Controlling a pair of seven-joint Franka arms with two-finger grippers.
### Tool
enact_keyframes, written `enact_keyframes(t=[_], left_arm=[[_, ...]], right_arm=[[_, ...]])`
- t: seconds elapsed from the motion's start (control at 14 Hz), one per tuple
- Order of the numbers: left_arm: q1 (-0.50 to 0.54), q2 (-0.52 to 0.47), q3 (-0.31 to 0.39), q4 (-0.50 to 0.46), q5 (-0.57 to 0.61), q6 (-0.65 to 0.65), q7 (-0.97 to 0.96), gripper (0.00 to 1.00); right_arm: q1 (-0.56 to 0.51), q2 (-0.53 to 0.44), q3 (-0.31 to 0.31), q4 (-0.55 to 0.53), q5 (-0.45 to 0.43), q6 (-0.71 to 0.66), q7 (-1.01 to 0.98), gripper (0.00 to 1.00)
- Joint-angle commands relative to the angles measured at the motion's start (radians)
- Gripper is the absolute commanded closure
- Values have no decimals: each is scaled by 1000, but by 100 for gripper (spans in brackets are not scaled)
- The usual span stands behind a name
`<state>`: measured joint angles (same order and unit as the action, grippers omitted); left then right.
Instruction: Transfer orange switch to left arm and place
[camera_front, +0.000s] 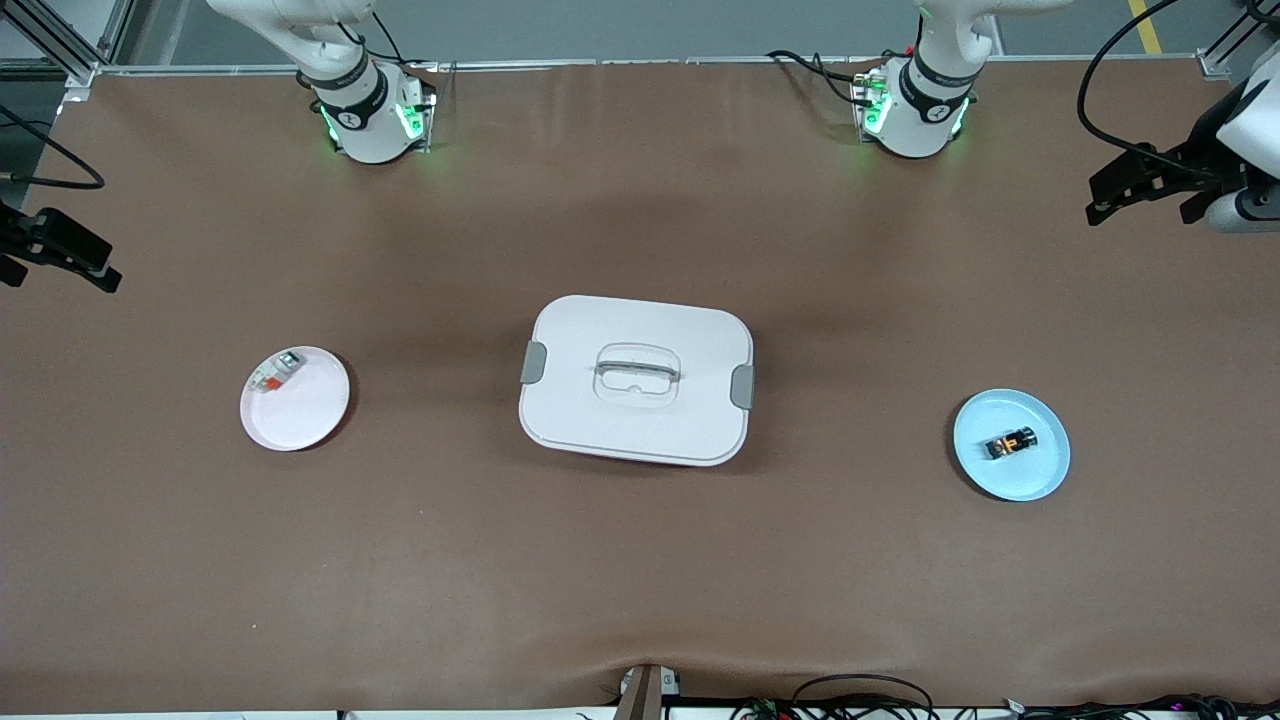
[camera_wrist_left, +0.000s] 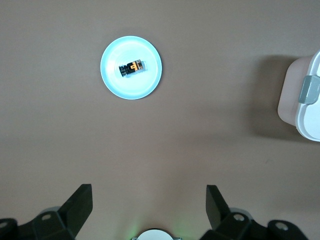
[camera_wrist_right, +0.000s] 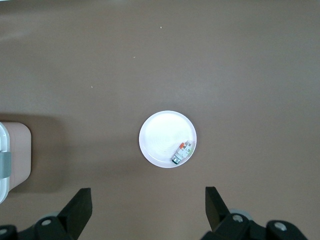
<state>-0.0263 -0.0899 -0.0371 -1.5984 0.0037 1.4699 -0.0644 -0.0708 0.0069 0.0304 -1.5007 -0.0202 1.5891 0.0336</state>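
Orange switch (camera_front: 274, 375): a small white-and-orange block, lying on its side in the white plate (camera_front: 310, 420), near the rim on the side toward the robots' bases, at the right arm's end of the table. Also showing in the right wrist view (camera_wrist_right: 182, 151).
Handling (judgement): looking light, hard and rigid, with smooth plastic faces that may be slippery; small enough that a pinch is leaving little to spare.
Where to grip (judgement): across the two long flat sides at mid-length, leaving one end free for the other gripper to take at the handover; the plate rim is sitting close, so one finger is getting little room.
Right gripper (camera_wrist_right: 147, 200): hanging high over the table above the white plate, fingers spread wide, carrying nothing.
Left gripper (camera_wrist_left: 149, 200): hanging high over the left arm's end of the table, fingers spread wide, carrying nothing.
Blue plate (camera_front: 1040, 475): sitting at the left arm's end, holding a small black part with orange marks (camera_front: 1010, 442).
White lidded box (camera_front: 637, 379): sitting mid-table between the two plates, lid on.
Stage (judgement): the switch is lying at the right arm's end, not the left arm's.
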Motion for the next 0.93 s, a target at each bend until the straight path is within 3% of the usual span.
enact_keyframes(t=[0.0,0.85], left_arm=[[5,-10,-1,8,4,1,9,0],[-1,2,-1,29,35,1,37,0]], right_arm=[[0,10,3,23,-20,-17,-4,0],[3,10,3,25,-21,-17,-4,0]])
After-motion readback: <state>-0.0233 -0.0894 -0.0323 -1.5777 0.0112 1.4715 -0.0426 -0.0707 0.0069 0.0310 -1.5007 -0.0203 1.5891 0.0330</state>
